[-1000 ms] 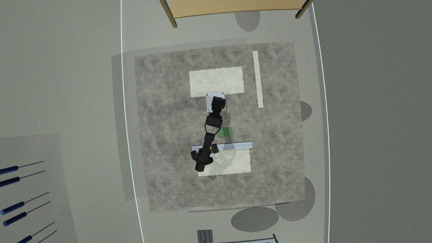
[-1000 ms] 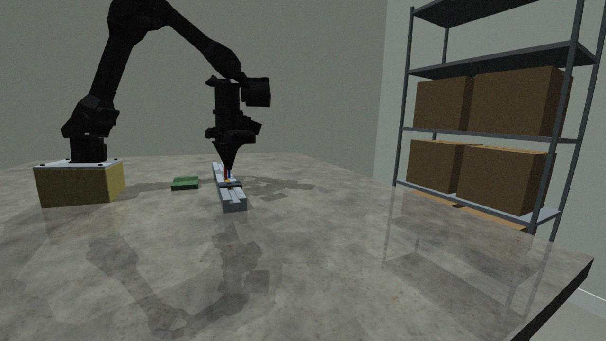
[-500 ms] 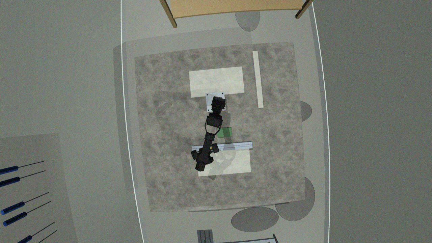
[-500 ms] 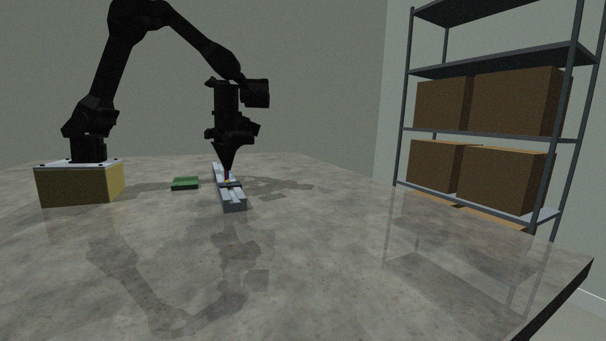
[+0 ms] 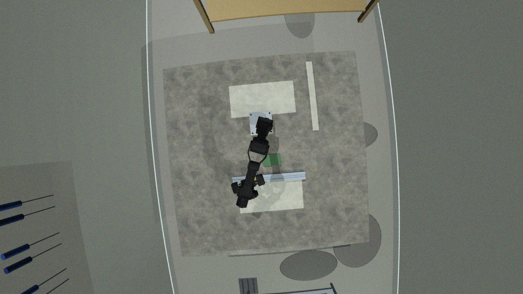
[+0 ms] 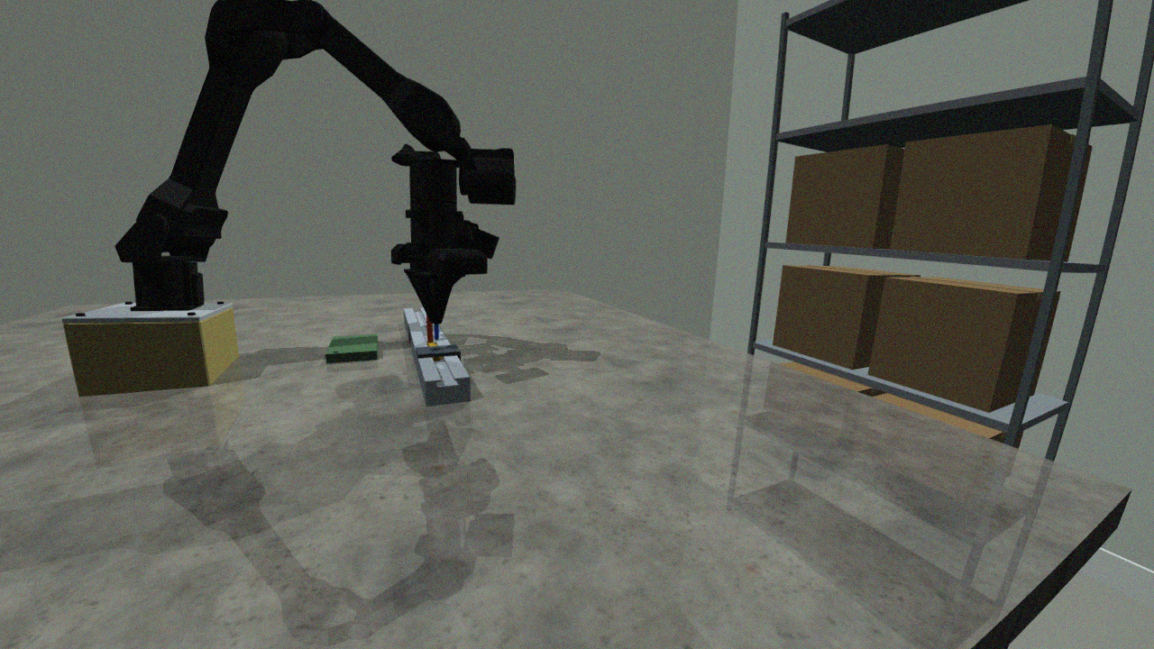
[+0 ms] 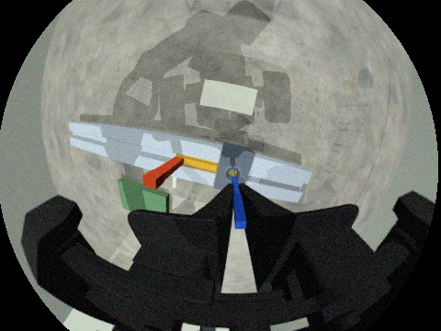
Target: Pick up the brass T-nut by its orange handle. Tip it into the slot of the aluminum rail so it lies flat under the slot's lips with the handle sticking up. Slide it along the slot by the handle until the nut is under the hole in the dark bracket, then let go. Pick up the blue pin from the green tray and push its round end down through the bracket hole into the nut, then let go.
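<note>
Grey mottled stone tabletop (image 5: 329, 204) (image 6: 613, 516) (image 7: 322, 41) spreads under everything, with plain grey-green walls behind it and, off to one side, a dark metal shelf rack (image 6: 770, 185) bearing brown cardboard boxes (image 6: 843, 197). On the tabletop lies a long slotted aluminum rail (image 5: 289, 176) (image 6: 444, 390) (image 7: 120, 142), and across it sits a dark flat bracket (image 6: 452, 351) (image 7: 226, 162) with a round hole. The black two-fingered claw (image 6: 435, 321) (image 7: 235, 188) points down over the bracket, clenched on the slim blue pin (image 6: 436, 332) (image 7: 238, 202). The pin's far end is at the bracket hole; how deep it reaches cannot be told. The yellow brass T-nut (image 7: 200, 164) lies in the rail's slot, one end running under the bracket, and its orange-red upright handle (image 6: 429, 332) (image 7: 163, 172) sticks up beside the bracket. Between the rail and the arm's base, the flat green tray (image 5: 272, 160) (image 6: 352, 347) (image 7: 143, 197) rests apart from both.
</note>
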Action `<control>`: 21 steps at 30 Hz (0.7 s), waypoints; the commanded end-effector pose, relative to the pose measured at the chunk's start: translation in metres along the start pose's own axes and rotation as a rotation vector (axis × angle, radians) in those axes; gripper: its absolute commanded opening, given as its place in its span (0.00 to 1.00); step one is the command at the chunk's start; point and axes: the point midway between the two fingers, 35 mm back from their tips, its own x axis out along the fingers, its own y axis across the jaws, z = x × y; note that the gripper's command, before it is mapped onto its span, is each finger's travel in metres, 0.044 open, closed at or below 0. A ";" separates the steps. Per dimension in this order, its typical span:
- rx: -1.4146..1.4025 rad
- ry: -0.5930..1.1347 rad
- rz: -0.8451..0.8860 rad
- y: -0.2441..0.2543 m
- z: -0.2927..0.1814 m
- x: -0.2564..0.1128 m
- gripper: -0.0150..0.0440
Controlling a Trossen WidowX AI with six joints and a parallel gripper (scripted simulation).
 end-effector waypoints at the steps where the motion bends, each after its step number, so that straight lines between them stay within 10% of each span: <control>1: 0.000 -0.006 0.001 0.000 0.002 0.002 0.00; 21: -0.002 -0.005 0.002 0.003 -0.001 0.015 0.00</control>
